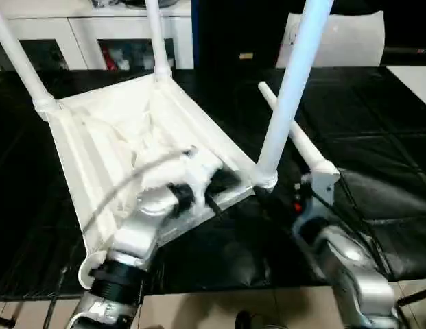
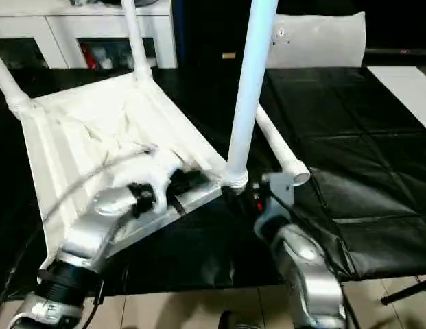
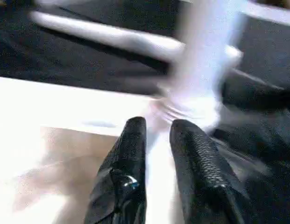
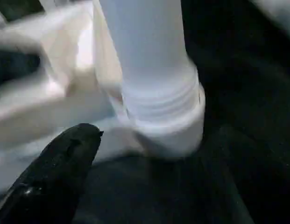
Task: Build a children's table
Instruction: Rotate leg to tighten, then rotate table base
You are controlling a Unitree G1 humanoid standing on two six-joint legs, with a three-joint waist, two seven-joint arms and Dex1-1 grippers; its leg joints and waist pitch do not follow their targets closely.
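progress: three legs (image 1: 293, 89) socketed in upturned tabletop (image 1: 110, 147) | fourth leg (image 1: 295, 140) loose on desk | left tool (image 3: 156, 140) fingers slightly apart, nothing between | right tool (image 4: 149, 154) spread wide beside socket

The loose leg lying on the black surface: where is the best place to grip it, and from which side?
Grip the loose leg mid-shaft from above: it lies flat on the black surface, round and narrow, and its thick end sits close behind the right gripper.
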